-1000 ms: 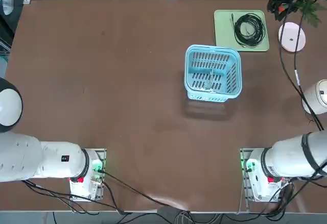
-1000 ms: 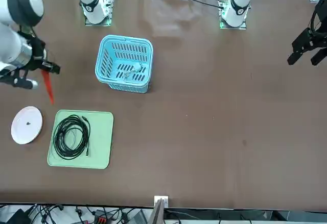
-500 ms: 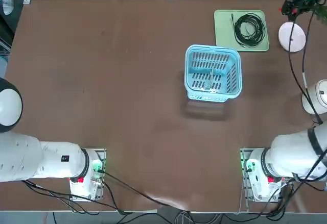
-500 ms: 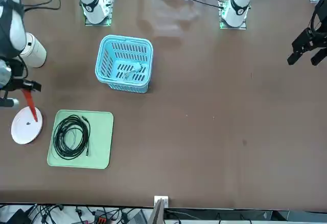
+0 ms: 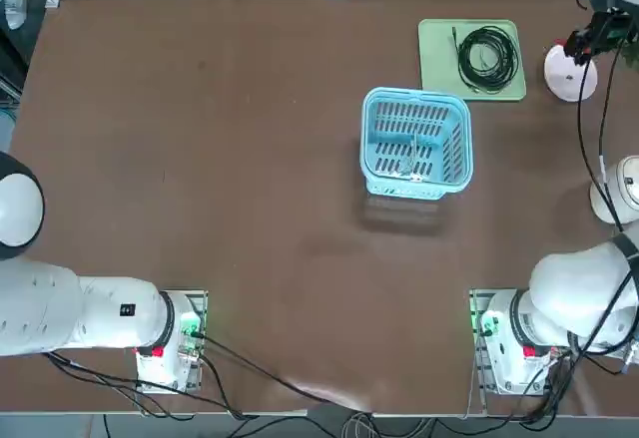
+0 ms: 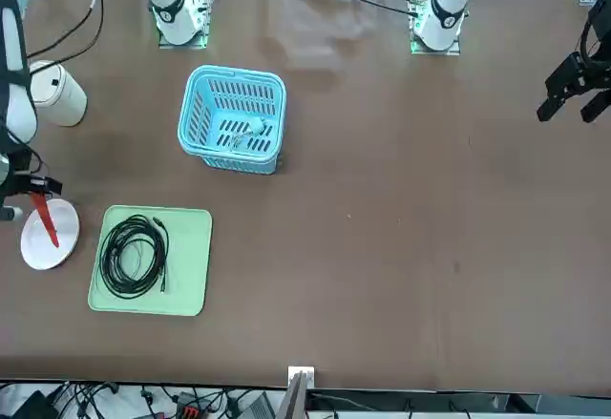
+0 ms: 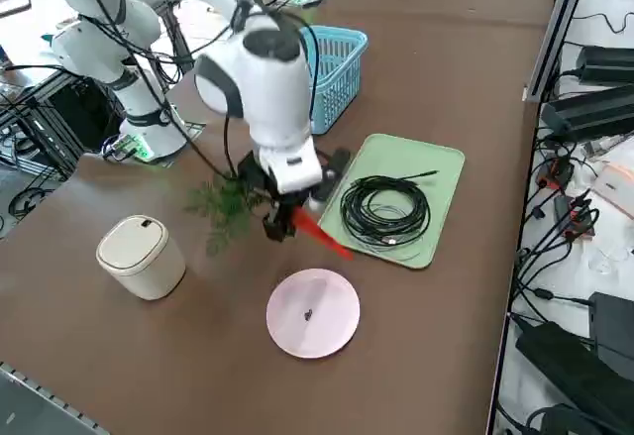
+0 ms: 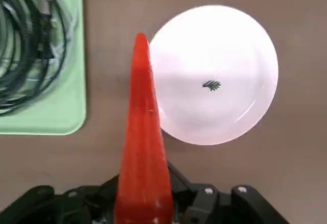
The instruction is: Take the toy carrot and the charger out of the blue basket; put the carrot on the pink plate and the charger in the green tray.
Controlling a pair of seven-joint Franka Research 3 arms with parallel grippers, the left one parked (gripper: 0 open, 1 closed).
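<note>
Where the toy carrot (image 7: 322, 235) is: raised above the bench, near centre of the side view, red tip toward the green tray (image 7: 404, 152), leafy end trailing the other way.
Right gripper (image 7: 288, 217): pinching the carrot; grip appears sound.
Pink plate (image 7: 327, 334): lower middle of the side view, near the carrot; small leafy sprig (image 8: 211, 85) on it.
Step in hand: judged to be delivery of the carrot, release outstanding.
Next move: bring the carrot's body fully over the plate, lower, then release; fronds may catch or overhang the rim.
Charger (image 5: 406, 164): apparently the small pale item inside the blue basket (image 5: 417, 195), right of centre in the top view; next in turn.
Tray: upper right of the top view; coiled black cable (image 5: 488, 59) limits space for the charger.
</note>
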